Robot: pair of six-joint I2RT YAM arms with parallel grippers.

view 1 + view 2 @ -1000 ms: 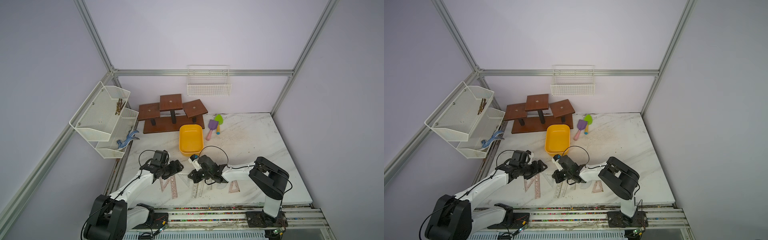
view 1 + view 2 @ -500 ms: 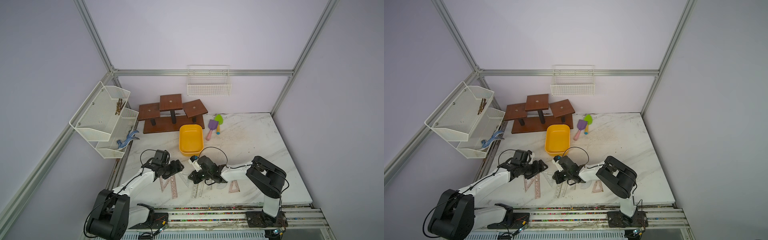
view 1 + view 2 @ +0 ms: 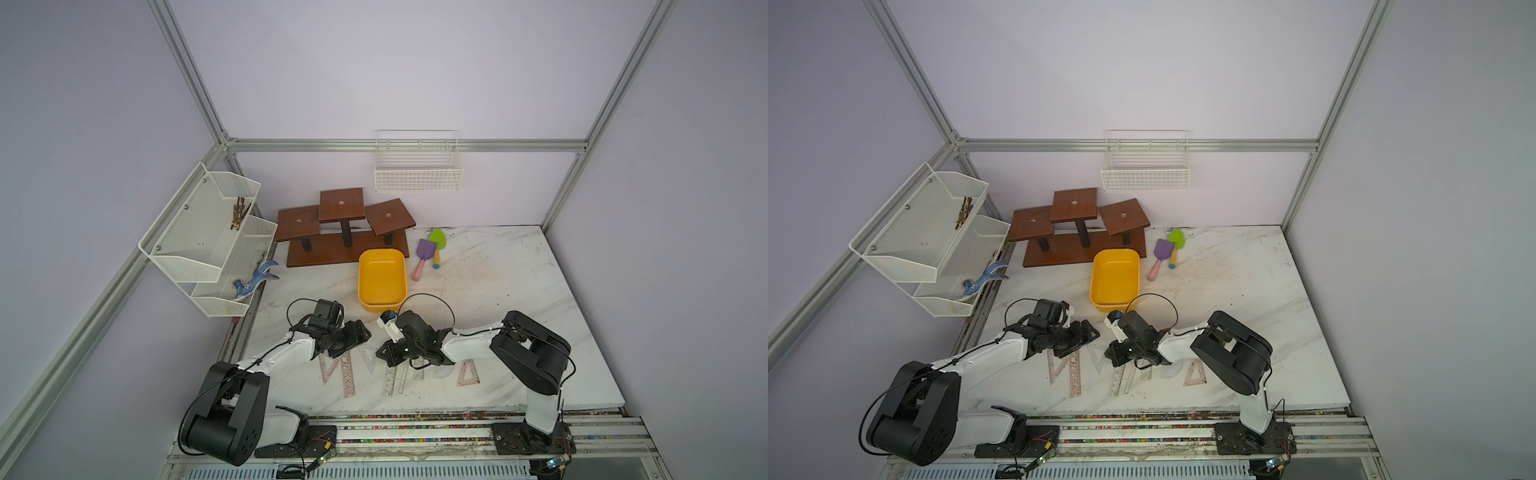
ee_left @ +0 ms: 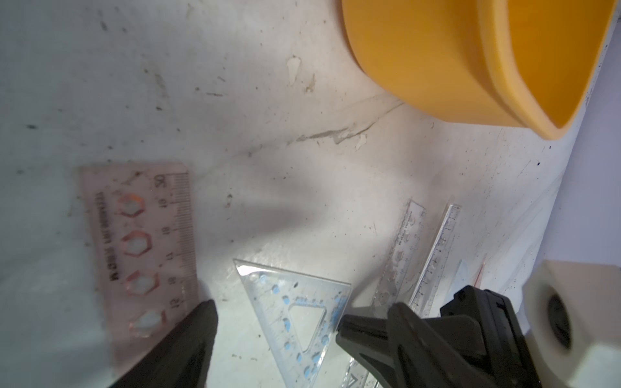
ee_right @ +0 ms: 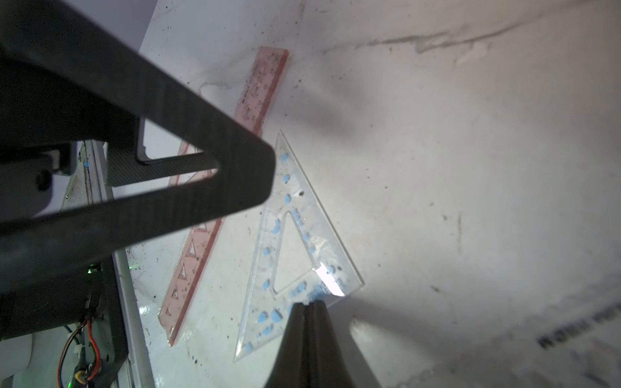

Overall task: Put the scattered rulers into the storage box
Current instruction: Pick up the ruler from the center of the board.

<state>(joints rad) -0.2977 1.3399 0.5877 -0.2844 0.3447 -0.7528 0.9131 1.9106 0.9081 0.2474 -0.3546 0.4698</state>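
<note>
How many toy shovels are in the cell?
2. The purple shovel and the green shovel lie side by side, just right of the yellow storage box in both top views. No others visible.

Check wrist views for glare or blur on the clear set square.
Right wrist: hot white glint on a corner of the clear set square, by the shut right gripper's fingers; rest fairly sharp. Left wrist: small glint at its tip; pink ruler and yellow box soft, blurred.
</note>
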